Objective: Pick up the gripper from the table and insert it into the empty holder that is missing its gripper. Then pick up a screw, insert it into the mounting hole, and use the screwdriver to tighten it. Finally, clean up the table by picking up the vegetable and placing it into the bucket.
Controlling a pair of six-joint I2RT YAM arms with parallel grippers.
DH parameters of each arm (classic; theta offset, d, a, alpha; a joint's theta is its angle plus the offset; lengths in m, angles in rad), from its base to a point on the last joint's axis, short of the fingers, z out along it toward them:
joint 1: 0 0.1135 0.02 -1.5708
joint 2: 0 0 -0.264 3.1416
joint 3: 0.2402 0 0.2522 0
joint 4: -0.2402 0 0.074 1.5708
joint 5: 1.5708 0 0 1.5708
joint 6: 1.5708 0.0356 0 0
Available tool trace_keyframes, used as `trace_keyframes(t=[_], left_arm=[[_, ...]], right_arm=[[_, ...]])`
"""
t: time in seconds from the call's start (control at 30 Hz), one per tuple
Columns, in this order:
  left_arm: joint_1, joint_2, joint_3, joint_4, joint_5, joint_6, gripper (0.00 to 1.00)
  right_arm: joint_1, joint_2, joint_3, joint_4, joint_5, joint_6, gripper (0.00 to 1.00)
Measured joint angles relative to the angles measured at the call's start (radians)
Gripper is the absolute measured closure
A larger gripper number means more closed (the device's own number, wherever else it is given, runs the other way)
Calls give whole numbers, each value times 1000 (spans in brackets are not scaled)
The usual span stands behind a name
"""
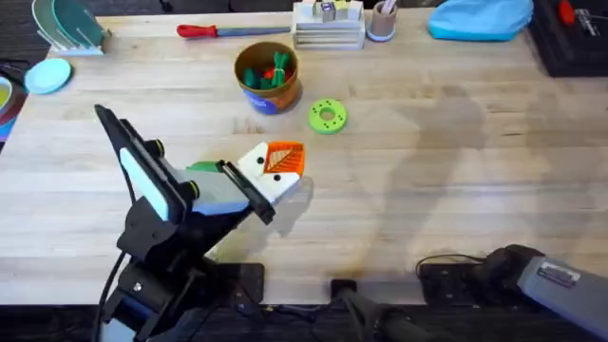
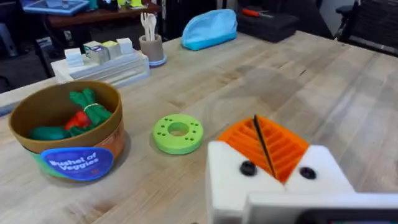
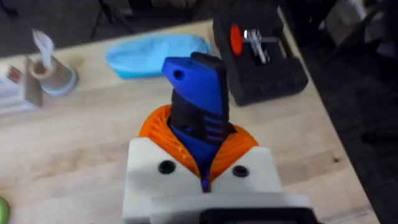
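The left arm reaches over the pale wooden bench (image 1: 456,180) from the lower left, and its white gripper with orange ribbed pads (image 1: 282,161) hangs just above the middle of the surface. In the left wrist view the two orange pads (image 2: 280,149) lie pressed face to face with only a thin dark seam between them, so this gripper is closed with nothing between the pads.

The right arm sits low at the bench's near right edge. In the right wrist view its white gripper (image 3: 200,163) is clamped on the chunky bright-blue powered screwdriver (image 3: 198,99), whose body stands up out of the orange pads (image 3: 163,130).

The short round bucket, blue outside with a tan rim (image 1: 268,76), stands at the back of the bench, left of centre. Green toy vegetables (image 2: 87,102) and a red piece lie inside it. Just beside it, to the right and nearer, lies a flat green round disc with holes (image 1: 328,116), apart from the bucket. Behind the bucket lies a thin red-handled tool (image 1: 228,30). A soft light-blue pouch (image 1: 480,19) rests at the far right, near a small pale cup holding utensils (image 1: 382,21).
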Motion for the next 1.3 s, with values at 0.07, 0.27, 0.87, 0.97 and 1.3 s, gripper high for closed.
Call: trace_keyframes(t=[0.07, 0.27, 0.87, 0.97, 1.3], left_arm=[[0, 0, 0, 0, 0, 0, 985], [0, 0, 0, 0, 0, 0, 985], [0, 0, 0, 0, 0, 0, 985], [0, 0, 0, 0, 0, 0, 985], [0, 0, 0, 0, 0, 0, 985]], right_arm=[[0, -56, 0, 8, -14, 22, 982], [24, -223, -79, 115, -98, 102, 982], [675, -502, -788, 1169, -252, 531, 982], [814, -447, -789, 1280, -257, 542, 982], [1178, -164, -789, 1697, -269, 584, 982]])
